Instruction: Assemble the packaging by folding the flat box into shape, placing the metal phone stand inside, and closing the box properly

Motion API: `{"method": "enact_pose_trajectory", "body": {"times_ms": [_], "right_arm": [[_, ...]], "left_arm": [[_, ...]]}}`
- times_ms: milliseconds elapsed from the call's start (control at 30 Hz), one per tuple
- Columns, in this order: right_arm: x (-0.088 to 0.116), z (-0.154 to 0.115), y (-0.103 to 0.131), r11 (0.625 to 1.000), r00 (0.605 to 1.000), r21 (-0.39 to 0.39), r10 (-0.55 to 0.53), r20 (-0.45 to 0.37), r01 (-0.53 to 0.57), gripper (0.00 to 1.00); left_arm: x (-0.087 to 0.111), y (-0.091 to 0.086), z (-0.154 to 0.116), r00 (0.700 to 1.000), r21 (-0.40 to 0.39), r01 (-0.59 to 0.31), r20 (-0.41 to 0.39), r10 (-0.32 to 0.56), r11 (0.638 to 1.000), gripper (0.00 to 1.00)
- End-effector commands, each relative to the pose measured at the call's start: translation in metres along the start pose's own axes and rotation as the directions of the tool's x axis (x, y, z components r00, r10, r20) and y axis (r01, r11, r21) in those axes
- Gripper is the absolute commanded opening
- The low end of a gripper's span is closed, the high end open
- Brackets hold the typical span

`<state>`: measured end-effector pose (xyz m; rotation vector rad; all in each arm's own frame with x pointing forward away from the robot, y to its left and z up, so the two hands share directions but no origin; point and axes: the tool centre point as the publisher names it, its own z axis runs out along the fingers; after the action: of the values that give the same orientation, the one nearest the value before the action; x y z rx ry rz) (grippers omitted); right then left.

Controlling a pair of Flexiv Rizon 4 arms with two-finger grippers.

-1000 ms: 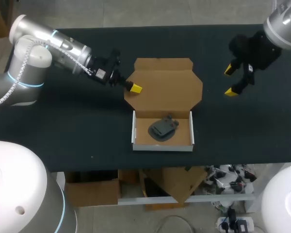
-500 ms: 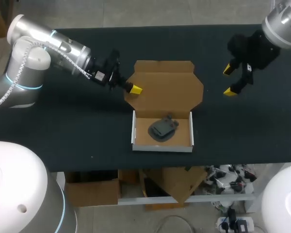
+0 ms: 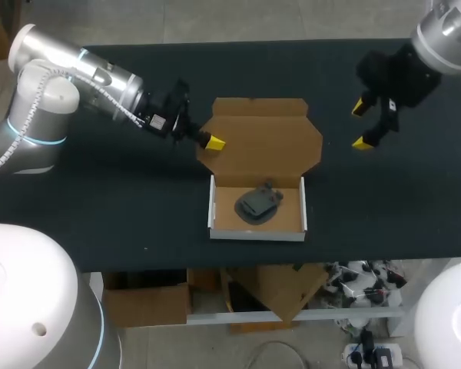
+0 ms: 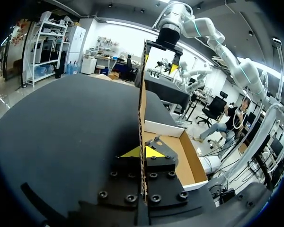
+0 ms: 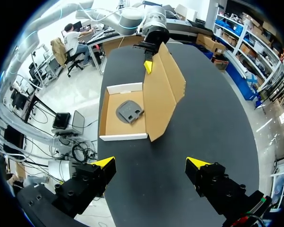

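1. Desk (image 3: 138, 207): a dark surface that carries the cardboard box (image 3: 257, 201) near the middle of its front edge.
2. Box: the tray (image 3: 301, 207) is folded into shape, with white outer walls and a brown inside, and it is open on top.
3. Phone stand (image 3: 257, 204): a dark grey metal part that lies inside the tray on its floor, near the middle. The right wrist view shows it in the same place (image 5: 129, 109).
4. Lid (image 3: 261, 138): a brown flap hinged on the tray's far wall. It stands tilted up and away from the tray, and the box is not closed. In the left wrist view the lid (image 4: 143, 109) shows edge-on and runs upright ahead of the fingers.
5. Left gripper (image 3: 211, 141): it sits at the lid's left edge, and its arm comes in from the left side of the desk. The fingers are clenched on the lid, with one yellow tip on each face of the cardboard (image 4: 142, 152).
6. Right gripper (image 3: 361, 123): it hangs above the desk to the right of the box, well apart from the lid and tray. Its fingers are released and spread wide, and they hold nothing (image 5: 150, 163).
7. From the right wrist view, the box (image 5: 125, 118) lies ahead of the spread fingers, with the left gripper (image 5: 149, 64) at the lid's far edge.
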<state>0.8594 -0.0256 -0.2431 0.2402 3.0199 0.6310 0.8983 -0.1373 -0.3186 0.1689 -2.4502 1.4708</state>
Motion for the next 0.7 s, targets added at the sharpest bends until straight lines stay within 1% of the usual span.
{"method": "enact_pose_trajectory", "body": {"times_ms": [33, 667, 700], "right_arm": [[0.005, -0.003, 0.005, 1.0, 1.0, 0.01, -0.003, 0.015, 0.003, 1.0], [0.007, -0.005, 0.026, 0.999, 0.999, 0.029, -0.04, 0.03, 0.039, 1.0], [0.007, -0.005, 0.026, 0.999, 0.999, 0.031, -0.042, 0.031, 0.041, 1.0]], "left_arm": [[0.0, 0.001, 0.0, 1.0, 0.0, 0.0, 0.0, 0.0, 1.0, 0.0], [0.0, 0.001, 0.0, 1.0, 0.0, 0.0, 0.0, 0.0, 1.0, 0.0], [0.002, 0.002, 0.0, 1.0, -0.002, -0.016, 0.009, 0.016, 1.0, 0.0]]}}
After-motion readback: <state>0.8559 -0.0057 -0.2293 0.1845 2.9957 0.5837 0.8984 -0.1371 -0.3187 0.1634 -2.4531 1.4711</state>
